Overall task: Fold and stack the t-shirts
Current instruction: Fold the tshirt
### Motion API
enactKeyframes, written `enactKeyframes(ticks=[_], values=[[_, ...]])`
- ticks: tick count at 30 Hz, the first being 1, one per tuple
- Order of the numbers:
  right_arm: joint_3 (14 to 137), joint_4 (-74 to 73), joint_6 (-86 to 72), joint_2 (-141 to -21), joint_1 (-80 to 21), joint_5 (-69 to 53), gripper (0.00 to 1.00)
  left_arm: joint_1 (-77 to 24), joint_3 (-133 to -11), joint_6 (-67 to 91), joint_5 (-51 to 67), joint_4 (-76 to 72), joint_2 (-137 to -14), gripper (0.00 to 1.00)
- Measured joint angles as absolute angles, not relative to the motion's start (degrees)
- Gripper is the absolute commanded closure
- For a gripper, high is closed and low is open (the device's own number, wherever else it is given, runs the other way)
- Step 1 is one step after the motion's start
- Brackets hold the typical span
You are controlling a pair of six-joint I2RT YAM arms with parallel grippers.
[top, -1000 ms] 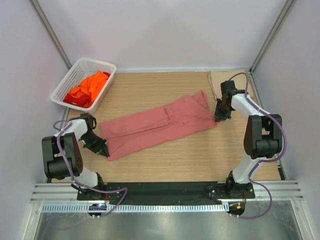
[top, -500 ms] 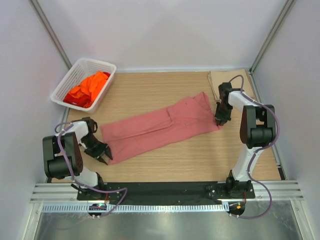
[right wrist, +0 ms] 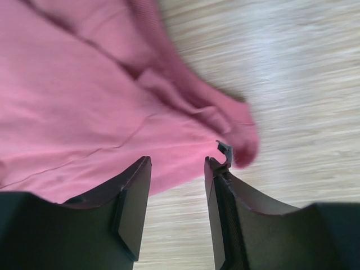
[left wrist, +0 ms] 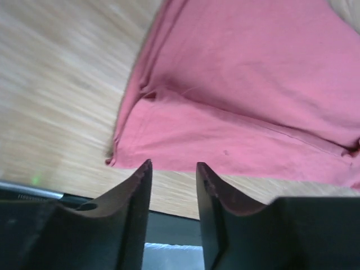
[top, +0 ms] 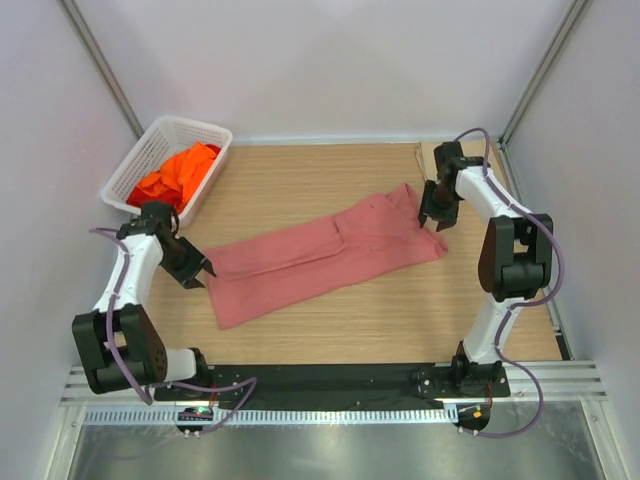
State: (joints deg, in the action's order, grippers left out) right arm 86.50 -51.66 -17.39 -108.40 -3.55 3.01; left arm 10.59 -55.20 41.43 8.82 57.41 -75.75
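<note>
Pink t-shirt (top: 320, 255) lies spread in a long, flattened band across the middle of the wooden table (top: 300, 180), slanting from the near left up towards the far right. Its left end is a blunt, squared edge; its right end is bunched into folds and ridges.

The left gripper (top: 198, 272) sits at the left end of the band, its tips just beside the cloth's edge. In the left wrist view the pink t-shirt (left wrist: 242, 84) fills the upper part of the picture, its hemmed corner lying just past the left gripper (left wrist: 173, 166). The two fingers stand apart with nothing between them; only bare wood and the table's dark near edge show in the gap.

The right gripper (top: 432, 218) hangs over the far right end, above the bunched folds. In the right wrist view the pink t-shirt (right wrist: 73, 101) covers the upper left, and a rumpled lobe of fabric ends close to the tip of the right-hand finger. The right gripper (right wrist: 179, 160) is also spread, with no cloth pinched; through the gap show the shirt's lower edge and then wood.

At the far left corner stands a white lattice basket (top: 172, 126), holding crumpled orange t-shirts (top: 182, 168) and a red t-shirt (top: 150, 203) at its near end, well apart from the pink one.
</note>
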Motion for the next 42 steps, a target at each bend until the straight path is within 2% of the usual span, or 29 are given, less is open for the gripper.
enactKeyframes(ticks=[1, 4, 9, 12, 21, 29, 42], values=[[86.7, -51.6, -18.0, -108.3, -4.4, 2.0, 0.52, 10.6, -55.6, 40.8, 10.1, 56.7, -76.5, 0.70], [86.7, -50.5, -20.3, -108.3, -7.4, -2.3, 0.55, 10.3, -55.2, 40.0, 14.0, 54.5, -79.1, 0.74], [85.4, -43.4, -26.2, -108.3, -12.6, -8.8, 0.55, 7.1, -51.8, 41.3, 19.1, 50.0, -81.3, 0.75], [86.8, -39.5, -28.9, -109.5, -16.0, -9.1, 0.49, 6.2, -51.3, 41.8, 20.4, 48.1, -83.2, 0.75], [101.6, -39.0, -37.4, -120.4, -19.8, 1.9, 0.42, 6.2, -54.7, 41.3, 20.3, 44.8, -94.3, 0.76], [118.0, -45.2, -42.5, -133.1, -19.3, 11.5, 0.41, 6.2, -55.3, 40.4, 20.7, 43.4, -99.4, 0.78], [123.6, -48.5, -42.3, -138.2, -20.8, 22.4, 0.46, 6.5, -55.4, 40.0, 24.1, 43.2, -100.8, 0.79]])
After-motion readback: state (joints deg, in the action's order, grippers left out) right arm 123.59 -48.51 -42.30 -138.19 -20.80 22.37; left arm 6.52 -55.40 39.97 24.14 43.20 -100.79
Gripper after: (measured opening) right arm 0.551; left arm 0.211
